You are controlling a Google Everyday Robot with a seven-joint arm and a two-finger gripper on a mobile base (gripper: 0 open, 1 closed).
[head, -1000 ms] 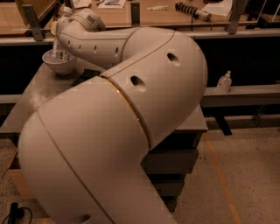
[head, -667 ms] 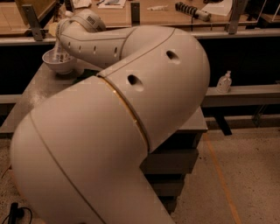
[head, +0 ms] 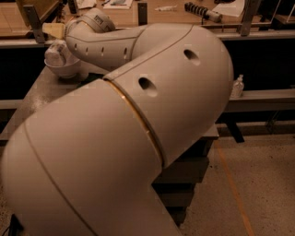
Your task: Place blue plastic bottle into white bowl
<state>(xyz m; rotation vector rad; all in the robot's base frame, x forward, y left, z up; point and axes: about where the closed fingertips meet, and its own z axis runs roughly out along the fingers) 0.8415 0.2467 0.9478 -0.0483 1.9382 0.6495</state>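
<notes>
The white bowl (head: 64, 70) stands on the grey table (head: 41, 94) at the upper left. The blue plastic bottle (head: 57, 52), whitish and crinkled, sits in the bowl and sticks up above its rim. My gripper (head: 51, 31) is at the end of the wrist (head: 90, 23), just above the bottle and bowl. Most of the gripper is hidden by the wrist. I cannot tell whether it touches the bottle. My large pale arm (head: 138, 138) fills the middle of the view.
A small clear pump-dispenser bottle (head: 237, 86) stands on a low ledge at the right. A wooden bench (head: 161, 14) with tools and papers runs behind the table. The speckled floor (head: 258, 184), with an orange line on it, lies at the lower right.
The big arm links have swung a little, the near one to the left and the far one to the right, and fill more of the view. The wrist stays over the bowl, and the bottle stays at the bowl.
</notes>
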